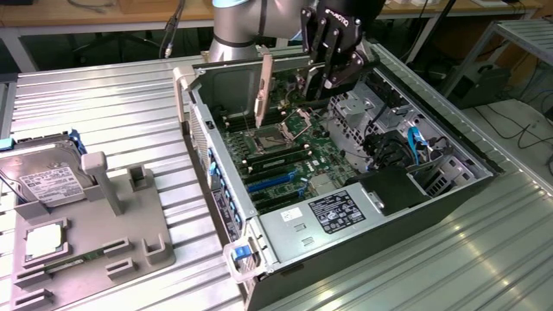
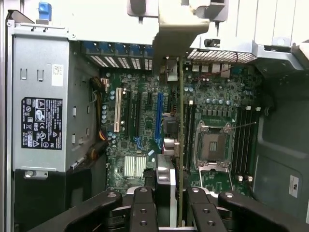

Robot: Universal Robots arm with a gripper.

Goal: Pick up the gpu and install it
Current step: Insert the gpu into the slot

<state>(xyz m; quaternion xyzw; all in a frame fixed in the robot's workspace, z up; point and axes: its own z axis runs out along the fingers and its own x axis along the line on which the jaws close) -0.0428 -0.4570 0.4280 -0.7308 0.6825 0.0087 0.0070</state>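
Observation:
The gpu hangs edge-on above the open computer case, its pale metal bracket pointing down toward the motherboard. My gripper is shut on the card's far end, over the back of the case. In the wrist view the gpu runs as a thin line between the fingers, with my gripper closed around it. The card lies over the board between the blue slot and the CPU socket, and stands clear of the board.
A power supply with a black label fills the case's near end. Blue cables and drive bays sit on the exterior view's right. On the slatted table, a grey fixture carries a silver hard drive, a processor and a memory stick.

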